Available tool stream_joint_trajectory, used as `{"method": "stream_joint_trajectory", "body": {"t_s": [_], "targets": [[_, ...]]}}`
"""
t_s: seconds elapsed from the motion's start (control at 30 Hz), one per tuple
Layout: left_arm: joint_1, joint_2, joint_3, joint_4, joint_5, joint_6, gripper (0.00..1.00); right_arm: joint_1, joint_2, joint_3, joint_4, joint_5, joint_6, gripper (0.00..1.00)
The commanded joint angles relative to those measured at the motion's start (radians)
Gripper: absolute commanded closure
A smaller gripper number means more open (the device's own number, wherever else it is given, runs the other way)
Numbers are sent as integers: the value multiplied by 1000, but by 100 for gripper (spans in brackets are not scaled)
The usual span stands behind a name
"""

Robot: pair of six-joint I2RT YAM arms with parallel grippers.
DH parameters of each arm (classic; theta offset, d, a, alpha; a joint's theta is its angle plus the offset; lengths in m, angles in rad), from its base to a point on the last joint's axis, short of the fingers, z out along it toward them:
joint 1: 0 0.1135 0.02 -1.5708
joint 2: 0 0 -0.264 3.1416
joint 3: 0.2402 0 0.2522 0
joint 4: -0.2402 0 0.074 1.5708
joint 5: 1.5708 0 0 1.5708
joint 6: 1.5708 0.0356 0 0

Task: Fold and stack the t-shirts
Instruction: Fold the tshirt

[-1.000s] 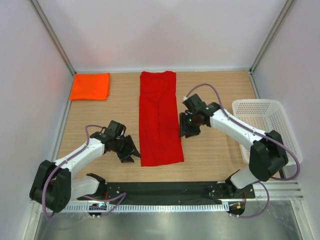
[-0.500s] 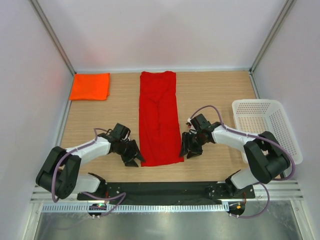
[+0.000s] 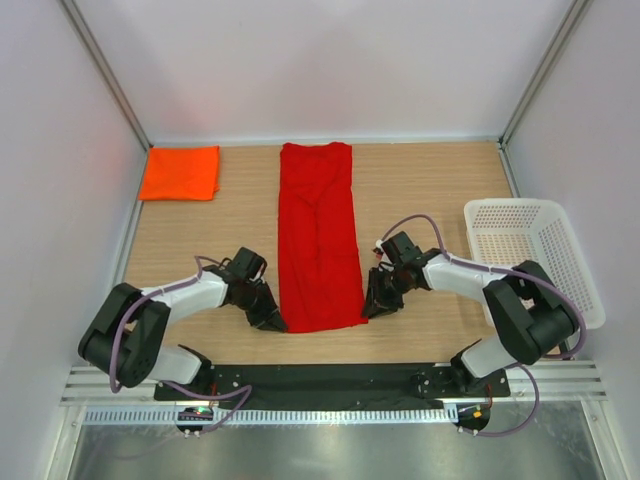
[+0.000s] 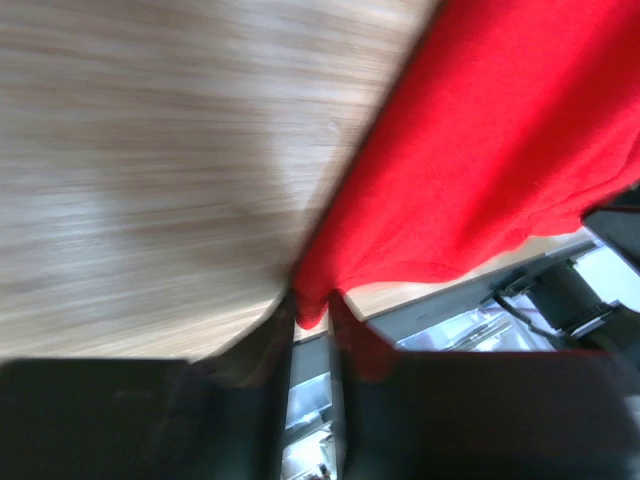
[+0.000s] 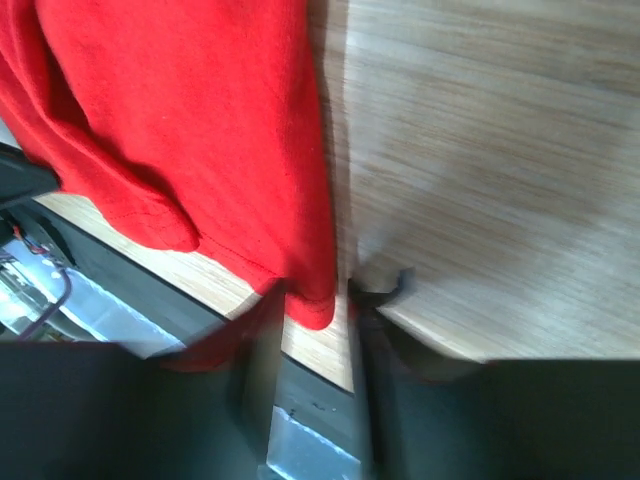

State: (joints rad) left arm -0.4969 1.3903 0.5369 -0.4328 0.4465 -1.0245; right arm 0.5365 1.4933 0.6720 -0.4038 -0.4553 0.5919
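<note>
Between the fingers of my left gripper (image 3: 272, 320), pinched, sits a corner of the red shirt (image 3: 318, 235). My right gripper (image 3: 376, 305) straddles the other corner; whether it grips, I cannot tell. Ahead of both, the shirt lies flat on the surface (image 3: 430, 180).

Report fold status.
Left gripper pinching red t-shirt near corner; right gripper straddling other corner, grip unclear. Orange t-shirt folded far left. Mesh basket right, not obstructing.

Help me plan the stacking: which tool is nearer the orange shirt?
Left. The left tool is at the near left corner of the red shirt, toward the orange shirt; the right tool is at its near right corner, farther off.
</note>
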Motion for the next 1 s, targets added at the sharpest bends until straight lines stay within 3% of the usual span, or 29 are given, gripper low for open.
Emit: {"method": "stream_joint_trajectory", "body": {"t_s": [0.0,0.13,0.33,0.97], "targets": [[-5,21,-12,-41,-152,27,89,2,18,-12,23,4,9,76],[-6,-20,12,-136,-196,63,100,2,-37,-23,-13,-35,63,99],[-12,-105,48,-274,-241,106,100,5,-146,-57,-64,-43,184,99],[-107,-93,43,-256,-246,17,99,74,-133,-164,8,-34,215,99]]}}
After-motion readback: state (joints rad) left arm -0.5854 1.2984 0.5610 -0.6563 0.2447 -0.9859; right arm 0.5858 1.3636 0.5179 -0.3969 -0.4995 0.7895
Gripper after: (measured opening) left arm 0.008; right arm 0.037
